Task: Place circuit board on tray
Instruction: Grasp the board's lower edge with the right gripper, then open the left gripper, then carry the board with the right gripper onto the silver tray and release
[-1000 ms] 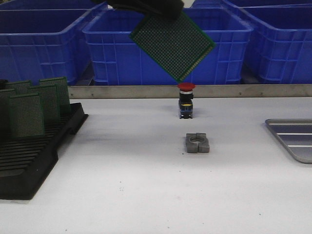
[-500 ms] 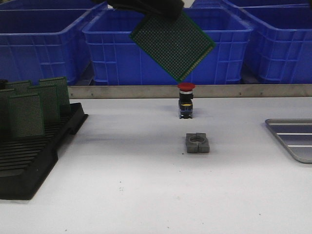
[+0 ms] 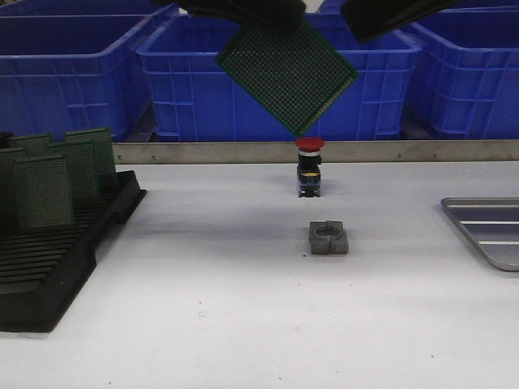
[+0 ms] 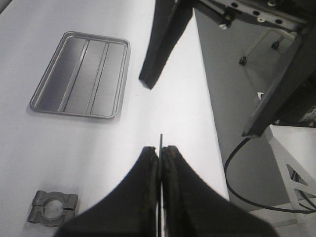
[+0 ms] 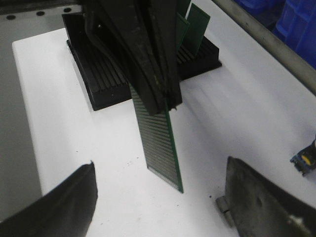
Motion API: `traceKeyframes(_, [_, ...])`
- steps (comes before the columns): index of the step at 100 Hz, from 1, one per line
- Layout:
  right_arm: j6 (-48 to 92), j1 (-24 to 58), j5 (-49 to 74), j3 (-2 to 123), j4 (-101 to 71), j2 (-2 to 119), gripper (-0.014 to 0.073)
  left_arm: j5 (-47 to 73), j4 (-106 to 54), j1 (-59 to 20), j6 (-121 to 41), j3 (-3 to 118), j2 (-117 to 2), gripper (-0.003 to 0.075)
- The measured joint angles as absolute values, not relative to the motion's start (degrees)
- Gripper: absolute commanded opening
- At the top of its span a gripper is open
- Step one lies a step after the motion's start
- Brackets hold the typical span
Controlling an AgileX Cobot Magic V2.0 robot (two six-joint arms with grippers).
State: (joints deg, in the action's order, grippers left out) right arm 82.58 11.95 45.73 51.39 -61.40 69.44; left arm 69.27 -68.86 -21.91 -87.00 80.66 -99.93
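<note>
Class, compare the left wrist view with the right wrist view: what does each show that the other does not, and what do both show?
Only the left wrist view shows the whole tray lying bare on the table, and the left gripper shut on the circuit board, seen edge-on. Only the right wrist view shows the black rack holding other green boards, the board's broad face, and the right gripper open with the board between its fingers, untouched. Both show the held board and the grey metal clamp on the white table.
</note>
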Motion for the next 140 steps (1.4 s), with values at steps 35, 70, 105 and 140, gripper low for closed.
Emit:
traceKeyframes(35, [89.4,12.0,48.9,55.1,-65.3,80.4,0.0519,69.3,-68.9,-21.9,-87.0,80.7,-99.9,-0.002])
traceKeyframes(70, [89.6,12.0,52.8,55.8,-67.1,82.0,-0.0064,69.4,-68.9,-21.9,-87.0,80.7,-99.9,-0.002])
traceKeyframes(105, [89.8,12.0,54.1,55.8,-67.0,82.0,-0.0069,69.5,-68.9,-21.9,-87.2,80.8,-99.9,0.0388])
traceKeyframes(140, [76.7,9.4,54.9,55.8,-66.9,82.0,-0.0069,69.5,-68.9,-18.5,-87.1,83.2,-99.9,0.0494])
